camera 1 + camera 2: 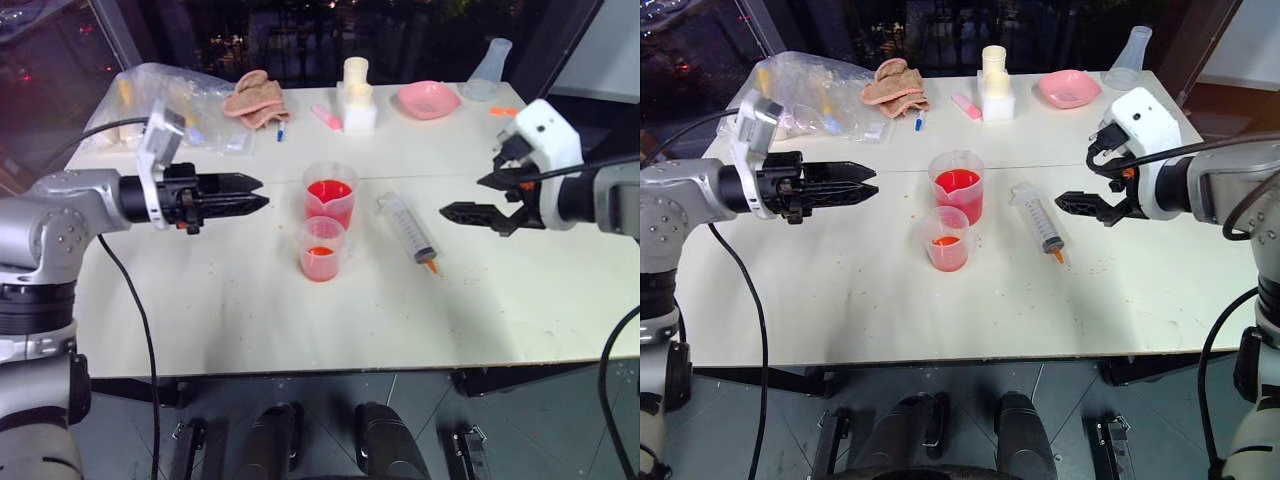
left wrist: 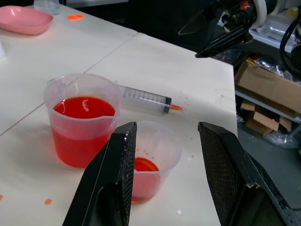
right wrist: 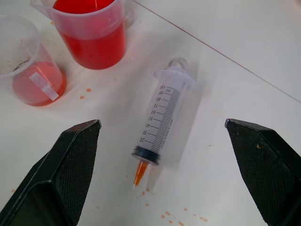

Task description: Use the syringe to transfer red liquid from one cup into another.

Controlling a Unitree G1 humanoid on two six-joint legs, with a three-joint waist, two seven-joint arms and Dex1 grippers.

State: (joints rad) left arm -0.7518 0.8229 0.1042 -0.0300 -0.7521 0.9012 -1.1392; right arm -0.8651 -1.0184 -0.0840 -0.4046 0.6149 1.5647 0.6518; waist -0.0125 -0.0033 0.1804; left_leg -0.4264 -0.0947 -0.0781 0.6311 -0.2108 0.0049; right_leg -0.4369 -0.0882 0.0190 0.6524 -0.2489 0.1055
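The syringe lies flat on the white table, right of the cups, its plunger pushed in and its orange tip towards the front edge. A larger clear cup holds plenty of red liquid. Touching its front stands a smaller cup with a shallow layer of red liquid. My left gripper hovers open to the left of the cups, pointing at them, and holds nothing. My right gripper hangs open above and to the right of the syringe, also with nothing in it.
Along the back edge sit a plastic bag, a crumpled tan cloth, a pink marker, stacked white containers, a pink bowl and a clear flask. Small red drops dot the table near the cups.
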